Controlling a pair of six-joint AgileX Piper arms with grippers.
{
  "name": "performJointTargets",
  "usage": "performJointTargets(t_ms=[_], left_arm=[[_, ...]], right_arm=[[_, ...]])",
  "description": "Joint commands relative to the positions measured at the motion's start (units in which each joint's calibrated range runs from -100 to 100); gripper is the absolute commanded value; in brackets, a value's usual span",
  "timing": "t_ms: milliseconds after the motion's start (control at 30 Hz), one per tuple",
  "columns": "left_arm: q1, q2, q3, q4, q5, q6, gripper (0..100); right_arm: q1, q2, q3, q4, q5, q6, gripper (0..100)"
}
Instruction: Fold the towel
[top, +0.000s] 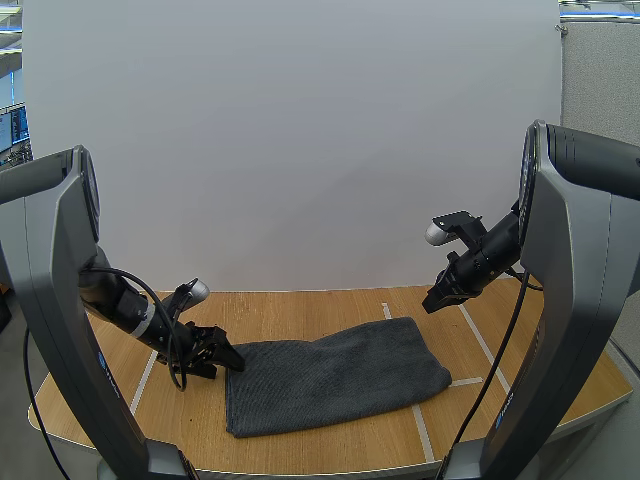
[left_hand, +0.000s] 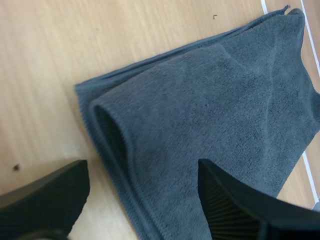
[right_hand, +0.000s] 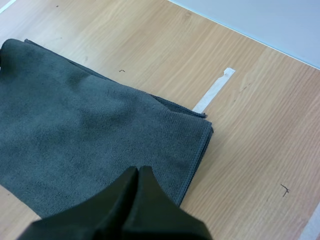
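The dark grey towel (top: 335, 375) lay folded on the wooden surface (top: 300, 305), near its centre, with the long side running from near left to far right. White tape lines (top: 470, 335) marked the surface, and one of them passed under the towel's right end.

Left hand (top: 222, 360): positioned low over the surface at the towel's left edge. State: released. The two black fingers (left_hand: 235, 205) stood apart with their ribbed inner faces turned to each other, and they gripped nothing. In the left wrist view one finger sat over bare wood just beside the towel (left_hand: 215, 115) and the other over the cloth. The folded edge lay between them, with its upper layer bulging into a small loop. Contact between fingers and cloth could not be determined.

Right hand (top: 437, 300): raised well clear of the surface, above and behind the towel's far right corner. State: clenched on nothing — the fingers lay together as one dark wedge. In the right wrist view the right hand (right_hand: 136, 172) pointed over the towel's (right_hand: 85, 135) right end, where the stacked layers showed along the edge. A strip of tape (right_hand: 214, 91) met that corner.
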Motion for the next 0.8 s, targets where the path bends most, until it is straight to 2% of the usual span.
performJointTargets(t_ms=[0, 300, 400, 533, 667, 733, 767], left_arm=[[-3.44, 0.1, 0.1, 0.3, -8.7, -0.5, 100], [-3.79, 0.1, 0.1, -1.3, -8.8, 0.6, 100], [-4.56, 0.2, 0.1, -1.3, -8.8, 0.9, 100], [-6.33, 1.6, 0.1, -1.0, -10.3, 1.0, 100], [-6.46, 3.8, 0.0, 0.2, -12.4, 0.6, 100], [-6.46, 4.2, 0.0, 0.5, -12.6, 0.6, 95], [-6.46, 4.3, 0.0, 0.5, -12.6, 0.6, 87]], right_arm=[[0.1, -0.9, 0.2, -0.2, 0.8, 0.6, 0], [0.1, -0.9, 0.2, -0.8, 0.8, 0.6, 0], [0.1, -0.9, 0.2, -0.6, 0.8, 0.6, 0], [0.1, -0.9, 0.2, -0.6, 0.8, 0.6, 0], [0.1, -0.9, 0.2, -0.9, 0.8, 0.9, 0], [0.1, -0.9, 0.2, -0.9, 0.8, 0.9, 0], [0.1, -0.9, 0.2, -0.9, 0.8, 0.9, 0]])
